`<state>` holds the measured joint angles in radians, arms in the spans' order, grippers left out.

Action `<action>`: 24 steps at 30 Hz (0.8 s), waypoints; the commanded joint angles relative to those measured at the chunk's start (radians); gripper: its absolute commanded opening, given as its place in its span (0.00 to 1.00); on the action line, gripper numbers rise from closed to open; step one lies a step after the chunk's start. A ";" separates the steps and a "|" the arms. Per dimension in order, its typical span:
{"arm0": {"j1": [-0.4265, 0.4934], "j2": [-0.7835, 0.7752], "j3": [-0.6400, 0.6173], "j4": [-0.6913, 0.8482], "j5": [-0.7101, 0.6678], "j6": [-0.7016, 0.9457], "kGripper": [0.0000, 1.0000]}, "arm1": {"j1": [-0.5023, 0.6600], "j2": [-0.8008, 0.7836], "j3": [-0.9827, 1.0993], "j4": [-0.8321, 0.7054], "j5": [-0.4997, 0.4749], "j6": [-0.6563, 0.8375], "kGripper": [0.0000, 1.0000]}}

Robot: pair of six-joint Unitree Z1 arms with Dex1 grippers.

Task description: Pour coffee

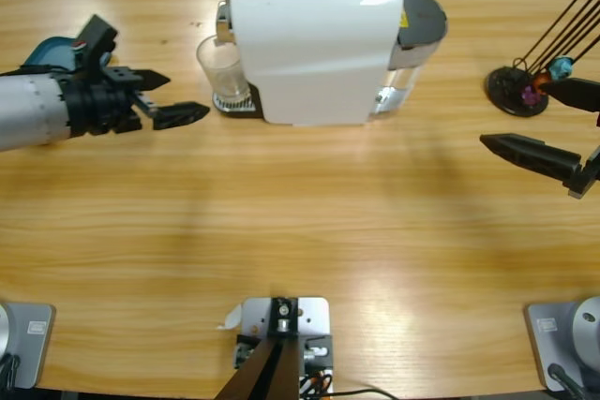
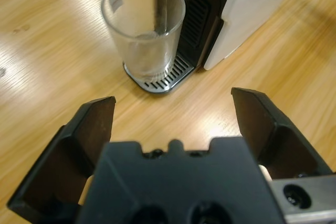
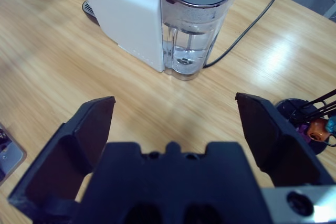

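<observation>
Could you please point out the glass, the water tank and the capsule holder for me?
glass (image 2: 143, 30), left wrist view, on its clear side wall.
water tank (image 3: 191, 38), right wrist view, on its transparent front.
capsule holder (image 1: 514, 91), high view, on its black round base.

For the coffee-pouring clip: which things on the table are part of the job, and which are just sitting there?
Part of the job:
- glass on the drip tray
- white coffee machine with its water tank
- left gripper, open, facing the glass
- right gripper, open, holding nothing

Just sitting there:
- black capsule stand with a few coloured capsules, at the table's far right
</observation>
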<state>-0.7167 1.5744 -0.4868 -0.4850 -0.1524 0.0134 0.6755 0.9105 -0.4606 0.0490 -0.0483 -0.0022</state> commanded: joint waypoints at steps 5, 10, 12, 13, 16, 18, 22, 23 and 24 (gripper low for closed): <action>0.058 0.142 -0.089 -0.022 -0.035 0.074 0.94 | 0.010 0.033 0.031 -0.014 -0.005 0.011 1.00; 0.058 0.197 -0.139 -0.023 -0.069 0.074 0.94 | 0.010 0.031 0.033 -0.014 -0.005 0.011 1.00; 0.058 0.214 -0.153 -0.023 -0.070 0.076 0.94 | 0.010 0.032 0.033 -0.014 -0.005 0.011 1.00; 0.059 0.223 -0.162 -0.023 -0.070 0.077 0.94 | 0.010 0.033 0.033 -0.014 -0.005 0.011 1.00; 0.059 0.260 -0.196 -0.023 -0.084 0.077 0.94 | 0.010 0.040 0.031 -0.014 -0.001 0.011 1.00; 0.065 0.277 -0.213 -0.023 -0.089 0.077 0.94 | 0.010 0.047 0.031 -0.014 0.000 0.011 1.00; 0.081 0.298 -0.228 -0.023 -0.104 0.085 0.94 | 0.010 0.053 0.030 -0.014 0.002 0.011 1.00; 0.086 0.304 -0.227 -0.023 -0.109 0.088 0.94 | 0.010 0.054 0.030 -0.014 0.002 0.011 1.00; 0.091 0.308 -0.227 -0.023 -0.113 0.090 0.94 | 0.010 0.057 0.030 -0.014 0.002 0.011 1.00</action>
<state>-0.6579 1.8086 -0.7030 -0.4949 -0.2285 0.0804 0.6755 0.9262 -0.4606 0.0462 -0.0483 -0.0022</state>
